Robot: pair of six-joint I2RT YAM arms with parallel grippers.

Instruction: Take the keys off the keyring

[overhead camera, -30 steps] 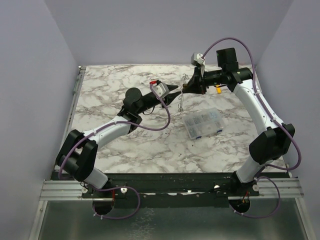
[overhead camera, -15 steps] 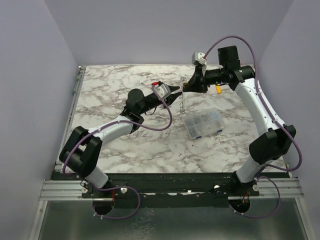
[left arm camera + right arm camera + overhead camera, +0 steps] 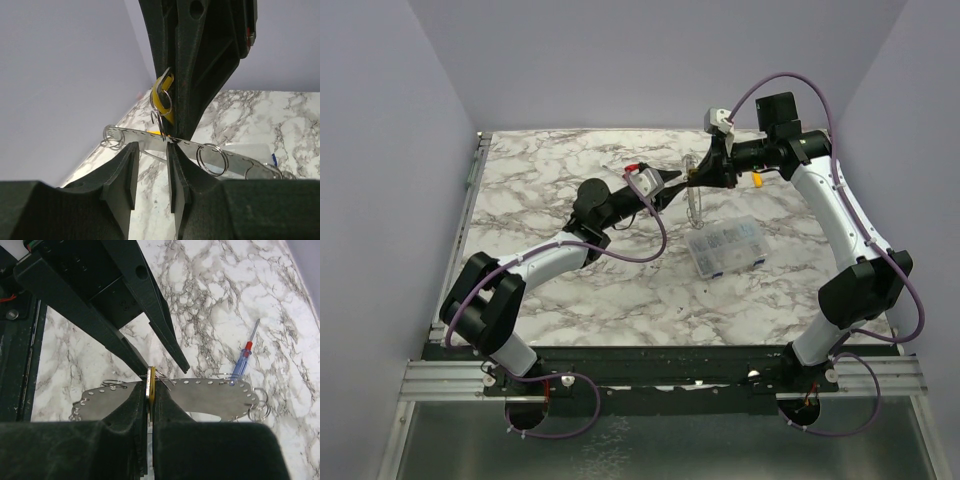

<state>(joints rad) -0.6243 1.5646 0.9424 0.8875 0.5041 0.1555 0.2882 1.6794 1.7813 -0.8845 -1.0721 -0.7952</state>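
1. Two grippers meet nose to nose above the far half of the marble table (image 3: 550, 180). The keyring (image 3: 205, 395) is up in the air between them, not lying flat. I judge this leaves its small rings (image 3: 211, 159) hanging free and easy to reach.
2. The right gripper (image 3: 150, 392) is clamped fully closed on a yellow key (image 3: 161, 100), pinching its flat faces right at the edge of the grey band. That one grip seems to carry the whole hoop, since the key looks linked to the band by a small ring.
3. The left gripper (image 3: 152, 150) has its jaws part-way apart, tips at the band's edge and facing the key. Nothing is clearly pinched between them. It is probably lined up to catch the ring or band so the two arms can pull against each other.
4. By my reading, the key is not yet off the keyring.
5. A blue-and-red screwdriver (image 3: 243, 359) lies on the table below, and a clear compartment box (image 3: 725, 245) sits nearer the arms' bases. Both are out of the way of the work.
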